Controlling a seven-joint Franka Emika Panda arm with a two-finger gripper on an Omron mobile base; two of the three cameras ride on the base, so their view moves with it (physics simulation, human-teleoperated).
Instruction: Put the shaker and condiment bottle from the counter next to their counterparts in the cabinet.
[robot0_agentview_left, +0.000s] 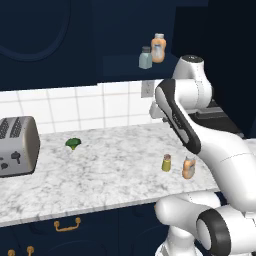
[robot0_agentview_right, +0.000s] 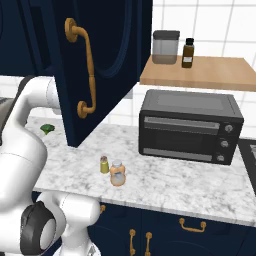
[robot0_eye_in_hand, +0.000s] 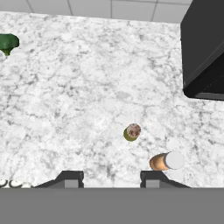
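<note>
Standing shaker (robot0_agentview_left: 166, 162) (bottle (robot0_agentview_left: 188, 168) beside) mid-counter (robot0_agentview_left: 100, 170)

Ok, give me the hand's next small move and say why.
Probably shift the hand over the shaker and lower it. Both shaker and bottle stand on the counter, untouched, ahead of the fingertips, and the shaker is the nearer to centre.
</note>
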